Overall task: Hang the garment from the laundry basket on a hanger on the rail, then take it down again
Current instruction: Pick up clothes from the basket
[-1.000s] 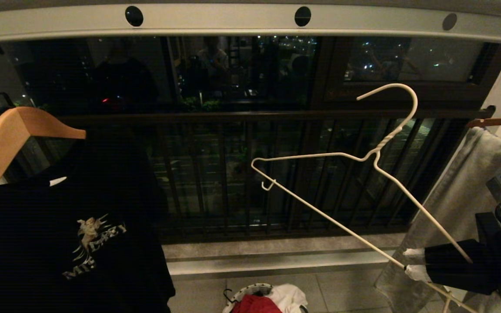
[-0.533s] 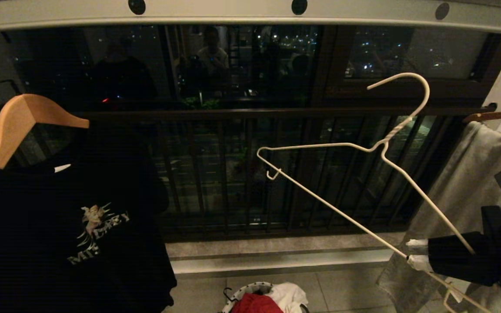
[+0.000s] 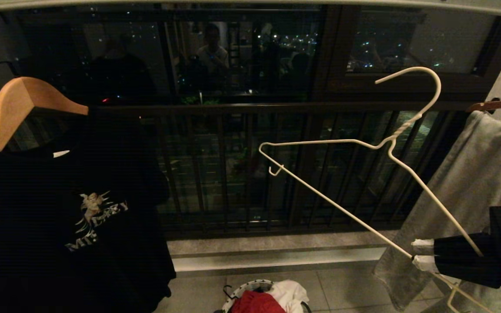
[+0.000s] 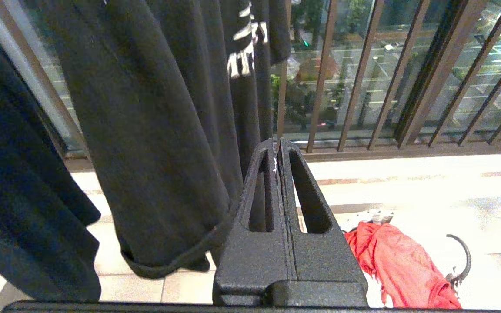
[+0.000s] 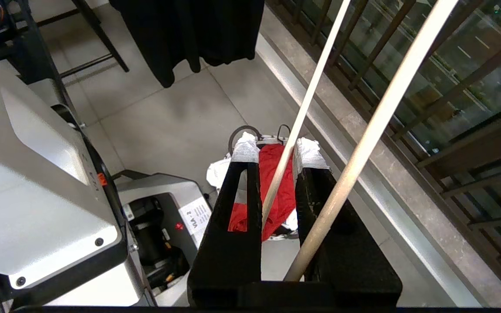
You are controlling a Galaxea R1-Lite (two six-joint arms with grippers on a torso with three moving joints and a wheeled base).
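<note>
Camera has tilted down since a second ago: rail slid to the top edge of the head view, basket shows more. Hanger's place in the right gripper looks unchanged.

Nearest: right gripper [image 3: 421, 255], low at the right edge, taped fingertips [image 5: 306, 154] pinching the bottom bar of the cream wire hanger [image 3: 355, 145]. Hanger tilted, long axis running up and leftward from the grip, far end hook out left, top hook highest and free of the rail.

Below and left of that gripper, on the floor: laundry basket [image 3: 250, 287], red garment [image 3: 257, 303] bunched inside beside a white T-shirt [image 3: 292, 293].

Left gripper [image 4: 278, 150] parked low, fingers pressed together on nothing, red cloth close beneath; judged the nearer arm to the garment.

Further left: black T-shirt [image 3: 59, 217] on a tan wooden hanger [image 3: 15, 104].

Farthest up: rail [image 3: 450, 8].
</note>
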